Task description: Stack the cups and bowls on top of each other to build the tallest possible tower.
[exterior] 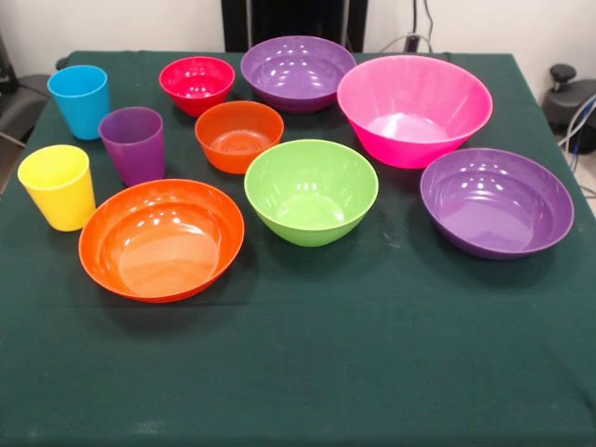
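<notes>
Ten pieces are sitting apart on the green-clothed desk point(372, 372), all upright with mouths facing up, none stacked. The blue cup point(79, 101), purple cup point(133, 144) and yellow cup point(58, 186) are standing in a line down the left side. The small red bowl point(196, 84) and a purple bowl point(298, 73) are sitting at the back, with the pink bowl point(414, 109) beside them. The small orange bowl point(239, 136), green bowl point(311, 191), wide orange bowl point(161, 239) and second purple bowl point(496, 202) are lying nearer. The claw is not showing, so its state cannot be told.
</notes>
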Robot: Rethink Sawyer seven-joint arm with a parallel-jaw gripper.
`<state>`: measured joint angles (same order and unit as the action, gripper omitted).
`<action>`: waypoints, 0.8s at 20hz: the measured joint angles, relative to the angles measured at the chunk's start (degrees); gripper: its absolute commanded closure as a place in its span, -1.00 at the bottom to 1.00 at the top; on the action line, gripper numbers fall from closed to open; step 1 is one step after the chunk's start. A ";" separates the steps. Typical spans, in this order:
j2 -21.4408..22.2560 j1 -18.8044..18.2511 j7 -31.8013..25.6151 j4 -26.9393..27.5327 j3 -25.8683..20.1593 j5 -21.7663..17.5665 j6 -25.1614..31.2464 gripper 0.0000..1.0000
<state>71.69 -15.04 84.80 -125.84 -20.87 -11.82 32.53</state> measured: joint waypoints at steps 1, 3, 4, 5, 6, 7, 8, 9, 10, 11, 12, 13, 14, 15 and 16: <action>-0.54 0.13 0.00 0.10 -0.32 -0.88 0.00 -1.00; -1.93 0.55 0.00 0.42 -0.71 -2.98 0.00 -1.00; -2.76 0.83 0.00 0.66 -0.78 -4.16 -0.01 -1.00; -3.64 1.12 0.00 0.91 -0.79 -5.34 -0.01 -1.00; -4.52 1.36 0.00 1.16 -0.81 -6.42 -0.02 -1.00; -5.30 1.55 0.00 1.30 -0.84 -7.46 -0.07 -1.00; -6.02 1.71 0.00 1.39 -0.85 -8.36 -0.21 -1.00; -6.67 1.86 0.00 1.39 -0.86 -9.21 -0.39 -1.00; -7.26 2.02 0.00 1.40 -0.85 -10.01 -0.60 -1.00; -7.83 2.20 0.00 1.40 -0.87 -10.76 -0.83 -1.00; -8.40 2.40 0.00 1.41 -0.85 -11.50 -1.10 -1.00; -9.08 2.60 0.00 1.45 -0.86 -12.28 -1.41 -1.00; -9.84 2.83 0.00 1.54 -0.86 -13.03 -1.75 -1.00; -10.63 3.05 0.00 1.64 -0.87 -13.79 -2.16 -1.00; -11.44 3.28 0.00 1.76 -0.86 -14.51 -2.54 -1.00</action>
<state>60.26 -11.76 84.80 -124.08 -21.73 -26.34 30.00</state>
